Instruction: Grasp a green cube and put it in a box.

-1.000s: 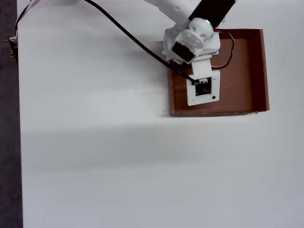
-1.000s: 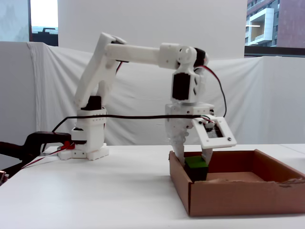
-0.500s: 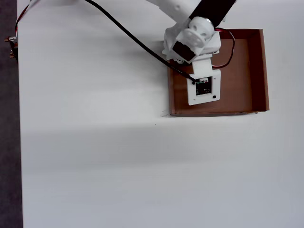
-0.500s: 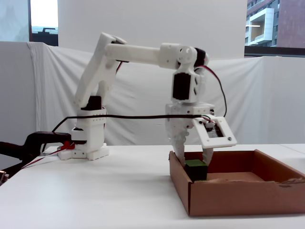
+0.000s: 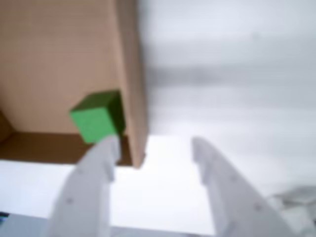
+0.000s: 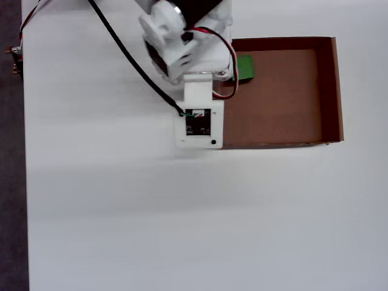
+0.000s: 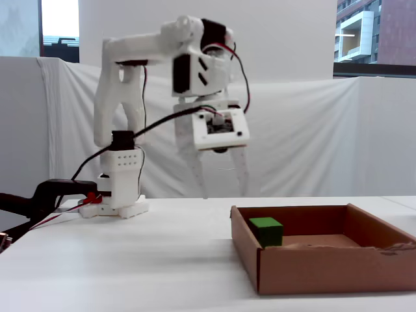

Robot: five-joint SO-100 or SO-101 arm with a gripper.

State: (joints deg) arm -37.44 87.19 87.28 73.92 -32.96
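Cube status: green cube [image 7: 266,231] sits on the floor of the cardboard box [image 7: 338,268], in the corner nearest the arm. Overhead view puts the green cube [image 6: 244,67] at the box's upper-left corner, just beside the left wall, partly hidden under the arm; box [image 6: 330,91] occupies the upper right of that frame. Wrist view, blurred, shows the cube [image 5: 96,118] tucked against the box wall [image 5: 133,74], centre-left of frame.

Tool [image 7: 221,184] is spread, fingers apart with nothing between them, hanging in the air above the left edge of the box in the fixed view. In the wrist view the tool [image 5: 155,148] shows two white fingers [image 5: 217,182] rising from the bottom edge; the left fingertip overlaps the cube's lower corner in the picture, can't tell whether it touches.

Arm base [image 7: 118,188] stands on the white desk [image 7: 130,260] at left of the fixed view, well apart from the box. Black cable [image 6: 130,57] runs from the top edge down to the wrist camera board [image 6: 199,124] in the overhead view.
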